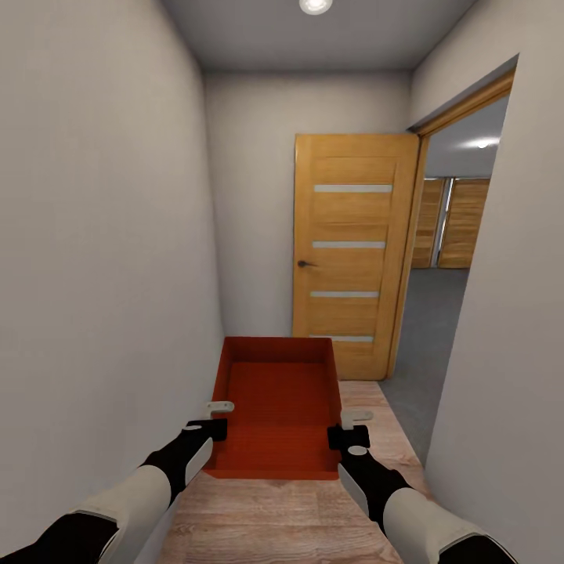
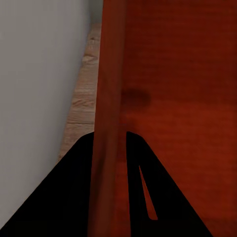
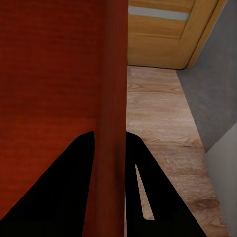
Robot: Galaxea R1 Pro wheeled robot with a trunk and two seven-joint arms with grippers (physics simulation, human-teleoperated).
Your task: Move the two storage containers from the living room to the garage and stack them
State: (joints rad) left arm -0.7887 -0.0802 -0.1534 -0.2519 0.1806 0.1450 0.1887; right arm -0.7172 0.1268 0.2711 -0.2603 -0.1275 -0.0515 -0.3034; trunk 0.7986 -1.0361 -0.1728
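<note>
One bin: storage container (image 1: pixel 278 407) being carried down hallway.
Claws: left claw (image 1: pixel 210 417), right claw (image 1: pixel 350 427) each clamping a side wall.
Next: turning right through doorway (image 1: pixel 446 258) toward garage.

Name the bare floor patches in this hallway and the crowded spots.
Free: pale plank floor between the red-orange open-top bin and the orange wooden door; grey floor through the doorway. Crowded: the bin's left wall nearly meets the grey wall; left tool and right tool clamp its side walls.

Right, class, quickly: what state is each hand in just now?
Left hand: closed on the left wall of the storage container.
Right hand: closed on the container's right wall.
</note>
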